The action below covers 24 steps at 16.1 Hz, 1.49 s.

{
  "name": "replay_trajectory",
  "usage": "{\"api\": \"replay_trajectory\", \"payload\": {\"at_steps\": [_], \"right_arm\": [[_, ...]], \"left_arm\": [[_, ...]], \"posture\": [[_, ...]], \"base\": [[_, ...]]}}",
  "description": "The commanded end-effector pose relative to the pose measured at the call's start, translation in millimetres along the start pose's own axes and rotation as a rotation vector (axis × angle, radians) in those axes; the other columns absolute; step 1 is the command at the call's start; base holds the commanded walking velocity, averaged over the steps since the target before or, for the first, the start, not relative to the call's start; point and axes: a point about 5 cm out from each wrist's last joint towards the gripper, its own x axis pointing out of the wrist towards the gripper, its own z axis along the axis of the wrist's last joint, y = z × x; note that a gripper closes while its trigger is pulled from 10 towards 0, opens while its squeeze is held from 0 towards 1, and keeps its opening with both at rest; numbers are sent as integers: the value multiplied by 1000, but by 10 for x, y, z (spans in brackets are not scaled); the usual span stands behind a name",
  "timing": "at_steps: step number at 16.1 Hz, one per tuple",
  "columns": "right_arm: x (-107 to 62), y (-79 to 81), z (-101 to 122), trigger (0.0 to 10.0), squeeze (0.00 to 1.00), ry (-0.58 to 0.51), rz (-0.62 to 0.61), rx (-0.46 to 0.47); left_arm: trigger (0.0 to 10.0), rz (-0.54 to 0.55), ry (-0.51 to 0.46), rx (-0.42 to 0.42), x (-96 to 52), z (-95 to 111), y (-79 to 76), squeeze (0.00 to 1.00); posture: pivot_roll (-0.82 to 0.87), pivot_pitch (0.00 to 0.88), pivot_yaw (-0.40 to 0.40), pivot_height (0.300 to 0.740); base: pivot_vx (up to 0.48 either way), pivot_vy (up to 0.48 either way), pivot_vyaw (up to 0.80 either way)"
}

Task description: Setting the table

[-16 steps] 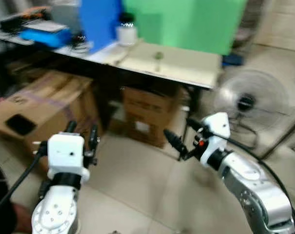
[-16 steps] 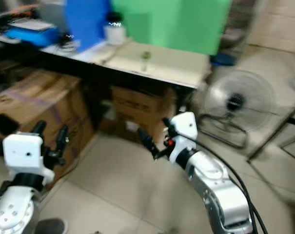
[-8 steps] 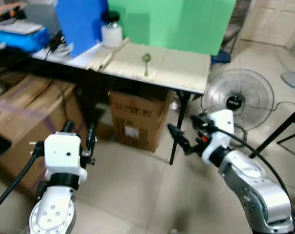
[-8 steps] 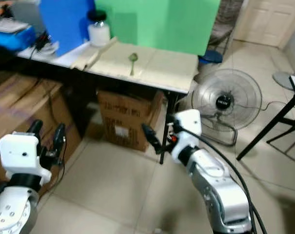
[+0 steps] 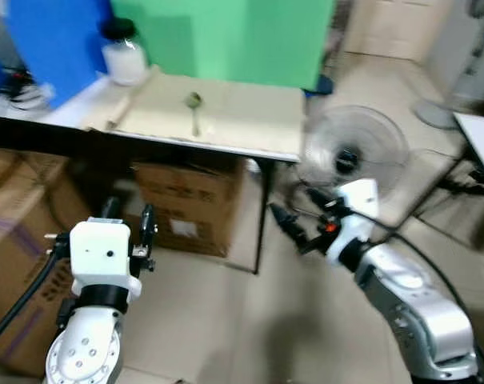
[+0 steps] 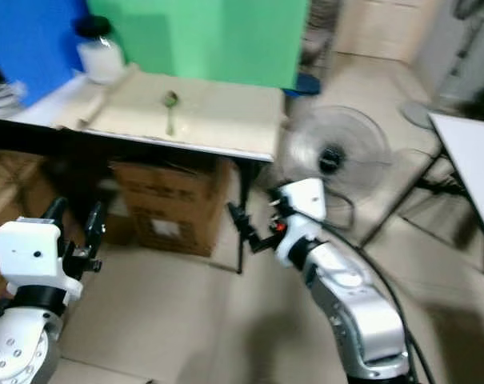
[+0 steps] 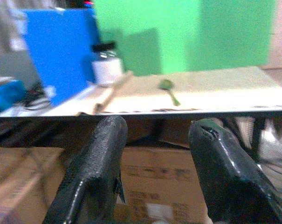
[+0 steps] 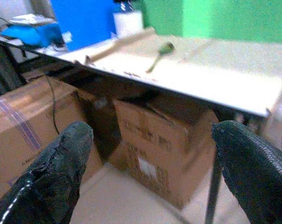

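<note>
Tiled floor (image 5: 226, 312) runs under a table (image 5: 250, 132) covered with a pale mat, backed by green and blue boards. On the mat lies a green spoon (image 5: 194, 108), well apart from both grippers, with what seems to be a white jar (image 5: 123, 60) beside the blue board. Left gripper (image 5: 128, 220) and right gripper (image 5: 294, 216) hover low before the table, fingers spread wide, holding nothing.

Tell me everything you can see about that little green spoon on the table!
The small green spoon lies flat on the pale beige mat covering the table, near its middle. Its rounded bowl points toward the green backboard, and its thin handle points toward the table's front edge. It looks like plastic, though the picture is blurry. Nothing but the mat touches it; the white jar with a black lid stands apart, to its left.
</note>
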Motion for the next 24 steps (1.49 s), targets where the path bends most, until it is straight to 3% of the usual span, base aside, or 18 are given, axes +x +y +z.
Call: {"api": "replay_trajectory", "payload": {"at_steps": [1,24], "right_arm": [[26,71,39,10000,0,-23,34,-2],[44,71,72,10000,0,-73,11,14]], "left_arm": [[10000,16,-8,13,-8,16,45,0],[10000,7,-16,50,22,31,162,0]], "posture": [[-23,35,-26,740],[-11,12,-14,740]], "base": [[326,0,0],[328,0,0]]}}
